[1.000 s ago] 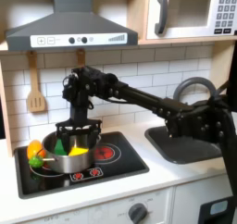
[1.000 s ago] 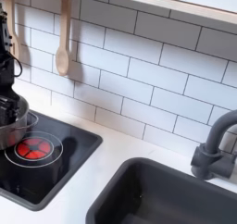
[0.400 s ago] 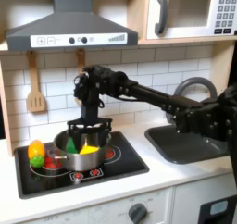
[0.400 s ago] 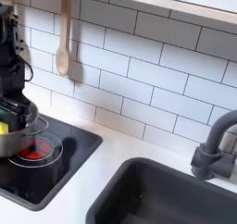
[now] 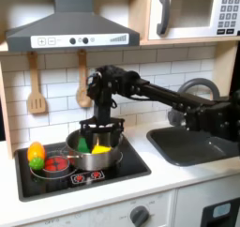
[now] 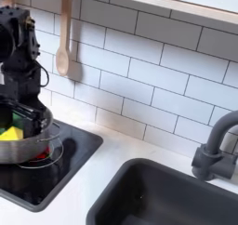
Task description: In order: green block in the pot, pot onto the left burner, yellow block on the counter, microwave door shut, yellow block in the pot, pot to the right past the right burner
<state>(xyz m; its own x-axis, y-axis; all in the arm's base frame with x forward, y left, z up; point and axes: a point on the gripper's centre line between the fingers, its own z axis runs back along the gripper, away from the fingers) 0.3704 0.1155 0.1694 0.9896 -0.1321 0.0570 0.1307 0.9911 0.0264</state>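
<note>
Sliding the pot (image 5: 97, 152) rightward is the step in hand, as I judge it: in the first exterior view the pot is sitting over the right burner (image 5: 105, 156), with the yellow block (image 5: 100, 149) and the green block (image 5: 83, 143) inside it, and the microwave door (image 5: 186, 13) is looking shut. The gripper (image 5: 97, 129) is reaching down into the pot's mouth with its fingers spread against the rim; whether it is pinching the wall or only pushing from inside I cannot tell.

In the second exterior view the pot (image 6: 19, 142) is covering much of the red ring, with the yellow block (image 6: 11, 134) showing at the rim under the gripper (image 6: 20, 115).

Doing this well, to my mind, is a matter of keeping the fingers low in the pot and travelling level, so the steel base is gliding flat over the stove (image 5: 131, 165) rather than tipping and spilling the blocks. The pot is not needing to cross the stove's right edge onto the counter (image 5: 178, 173), which is lying between stove and sink (image 5: 192, 143). The rounded toy (image 5: 36, 155) is resting well apart on the left burner, out of the path.
</note>
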